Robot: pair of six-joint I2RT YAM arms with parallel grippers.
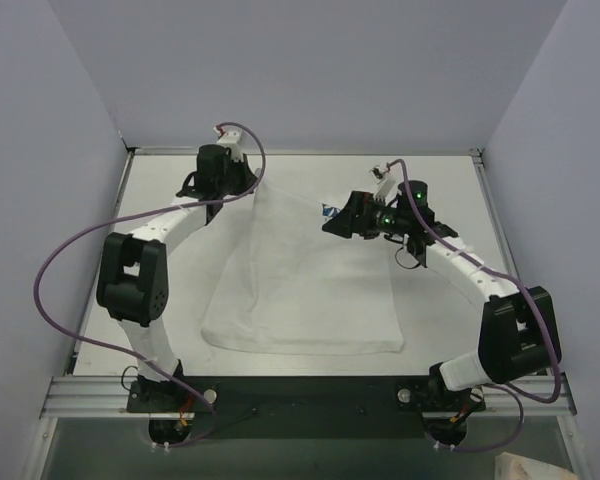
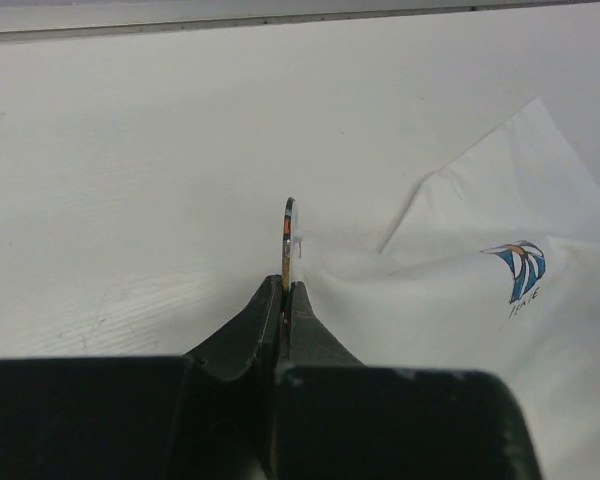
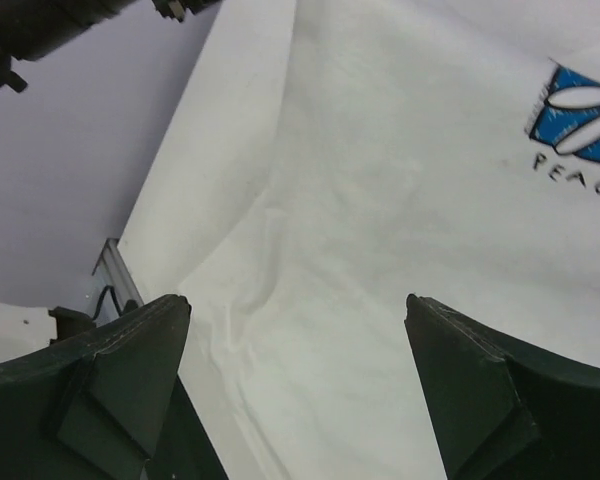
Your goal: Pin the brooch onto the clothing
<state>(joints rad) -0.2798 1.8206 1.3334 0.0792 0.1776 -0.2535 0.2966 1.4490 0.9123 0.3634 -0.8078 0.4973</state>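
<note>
white cotton t-shirt lies spread over the pale table, its hem toward 6 o'clock in the overhead view and one upper corner drawn up into a peak toward 11 o'clock. at that peak sits the left claw, pressed together. its wrist view shows the two dark jaws meeting with no gap, pinching the brooch, a thin round disc seen edge-on and standing upright out of the tips at 12 o'clock. a fold of the shirt's fabric lies right against the disc on its 3 o'clock side; whether the cloth is also caught between the jaws cannot be told. the blue-and-white flower print shows farther out at 3 o'clock in that view. the right claw hangs over the shirt's chest, at about 1 o'clock from the shirt's middle and just beside the print, its fingers spread wide above the wrinkled cloth.
</note>
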